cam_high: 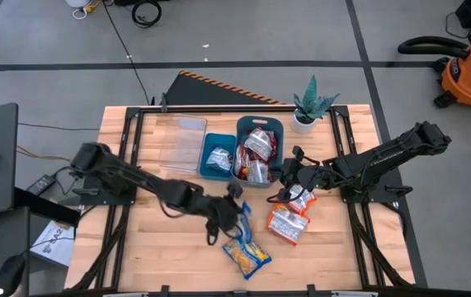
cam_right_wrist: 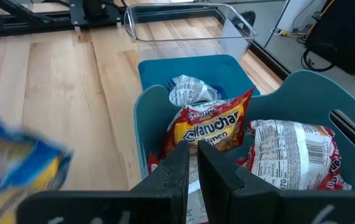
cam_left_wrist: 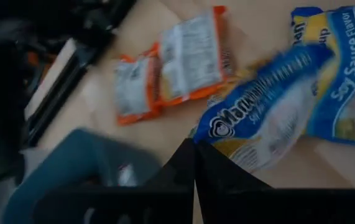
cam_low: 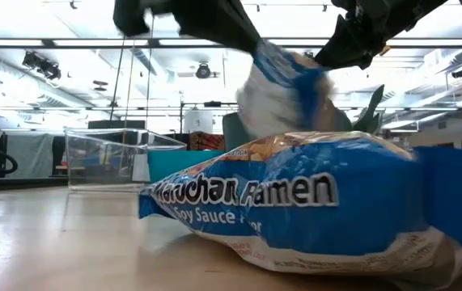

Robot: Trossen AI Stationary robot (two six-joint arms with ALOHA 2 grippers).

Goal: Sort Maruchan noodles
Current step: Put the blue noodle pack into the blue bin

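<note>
High view, left to right: the left arm stretches low across the tabletop (cam_high: 136, 239) from its base at the left edge, its left claw (cam_high: 233, 208) near the middle, pressed together on a corner of a blue-and-yellow Maruchan packet (cam_high: 241, 216) that hangs from it, lifted off the wood. A second blue-and-yellow soy sauce packet (cam_high: 247, 256) lies flat just nearer, toward the near edge. Beyond, at the far side, stand a clear empty bin (cam_high: 181, 142), then a small blue bin (cam_high: 217, 157) holding one silvery packet, then a larger blue bin (cam_high: 260, 124) holding red-and-white packets. Right of centre, the right arm reaches in from the right edge with a bent elbow, its right claw (cam_high: 301, 194) hovering just near of the larger bin, shut and empty, as its wrist view shows. Two orange-red packets (cam_high: 289, 224) lie on the wood just nearer than that claw. The step in hand looks like carrying: the left arm holds a packet not yet placed. Next, the left arm would need to swing its blue packet far and over a bin, likely the small blue one or the clear one, and spread its claw; the right can stay still.
</note>
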